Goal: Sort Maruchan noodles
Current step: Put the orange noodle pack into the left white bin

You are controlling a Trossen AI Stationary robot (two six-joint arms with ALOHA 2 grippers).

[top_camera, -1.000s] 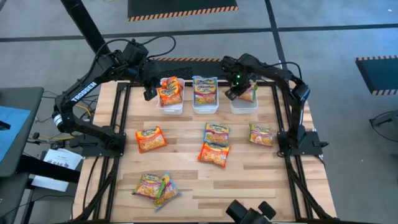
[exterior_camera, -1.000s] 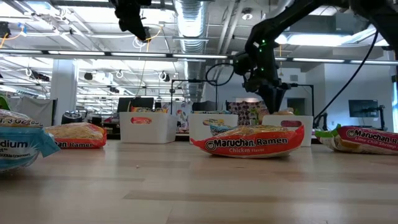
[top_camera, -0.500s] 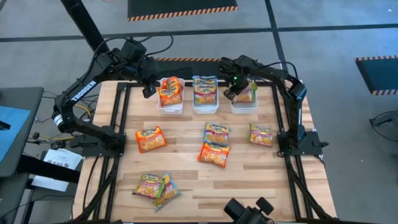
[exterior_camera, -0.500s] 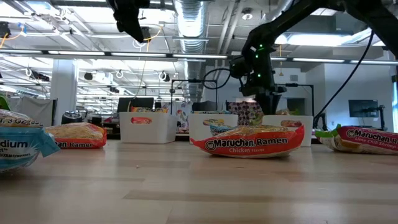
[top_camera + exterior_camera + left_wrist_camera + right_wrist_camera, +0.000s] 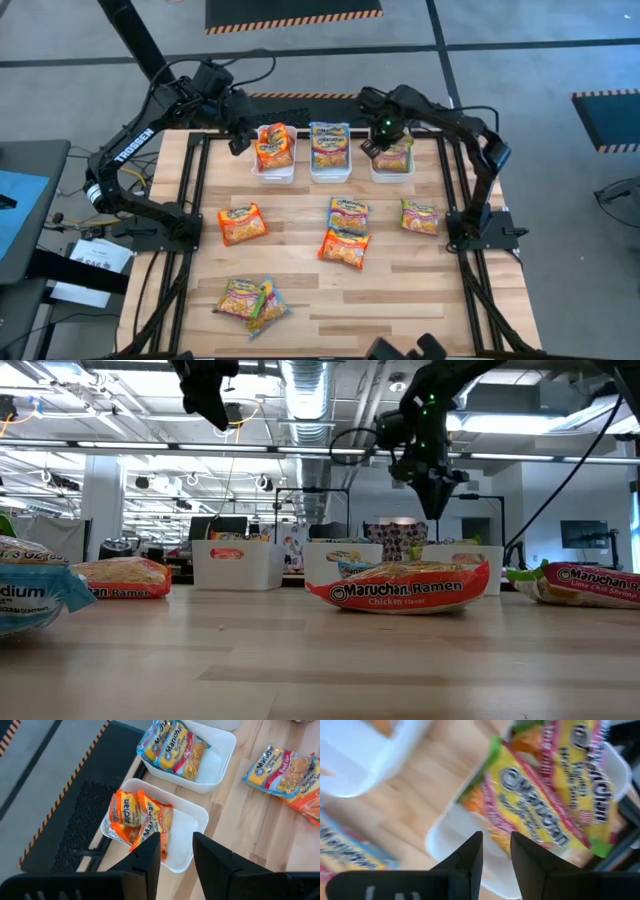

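The right gripper (image 5: 375, 148) has been raised above the right bin (image 5: 392, 168), where a green-pink packet (image 5: 535, 815) now lies released; its jaws stand narrowly apart, empty. The left gripper (image 5: 237, 143), likewise narrowly parted, is held over the orange packets (image 5: 140, 820). Six packets remain unsorted on the counter (image 5: 300, 250).

Wooden table (image 5: 300, 290) carries three white bins (image 5: 331, 166) in a row just under and ahead of both arms' fingers, plus loose Maruchan noodles packets (image 5: 243, 223) well short of the fingers: orange one, blue-orange pair (image 5: 345, 232), green-pink one (image 5: 420, 216), near-edge cluster (image 5: 252, 299).
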